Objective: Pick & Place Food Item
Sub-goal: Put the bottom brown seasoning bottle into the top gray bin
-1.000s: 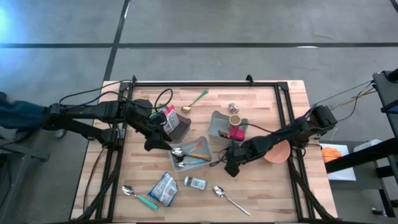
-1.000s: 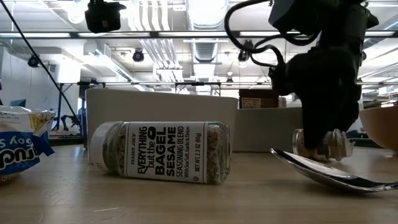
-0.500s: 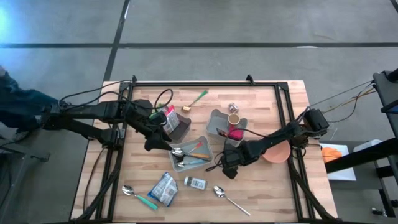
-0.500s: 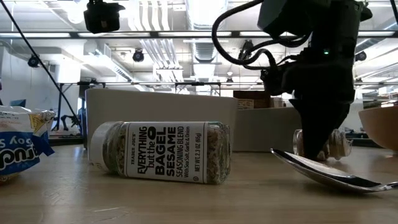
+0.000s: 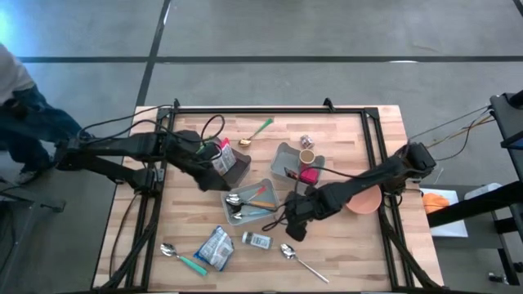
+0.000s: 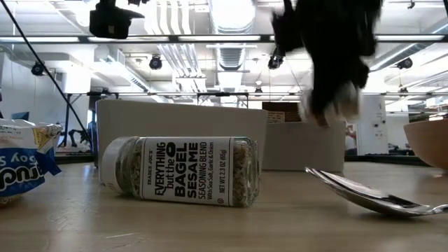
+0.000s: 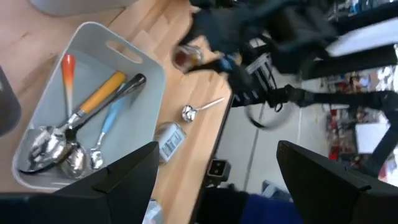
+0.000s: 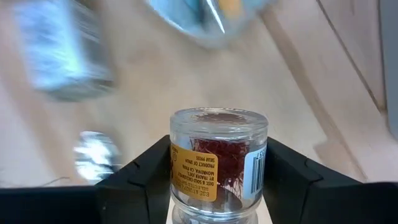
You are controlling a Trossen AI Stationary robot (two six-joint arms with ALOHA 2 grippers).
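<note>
A small glass jar of red spice (image 8: 217, 163) with a yellow label sits between the fingers of my right gripper (image 5: 292, 223), above the table near its middle. The low view shows the jar (image 6: 337, 99) in the air under the dark gripper. My left gripper (image 5: 216, 175) hovers open at the table's left, over a grey tray (image 7: 148, 67) of spoons, and holds nothing. A sesame seasoning bottle (image 6: 180, 171) lies on its side on the wood. My right gripper pinches the jar's glass wall (image 8: 178, 182) between its two fingers, one on each side, high on the jar. The fingers (image 8: 142, 180) come from above, slanting down. The jar is lifted clear of the table, its free end away from the wrist.
A blue and white bag (image 5: 215, 247) and two spoons (image 5: 298, 258) lie near the front edge. A grey bin (image 5: 288, 161) with cups stands at centre right, a pink bowl (image 5: 364, 201) beside the right arm, and a black holder (image 5: 237, 169) by the left gripper.
My right gripper has taken hold of the small jar, which lay on its side on the table, and lifted it clear, drifting toward the table's left and near edges. My left gripper has rolled a little in place and stayed open.
</note>
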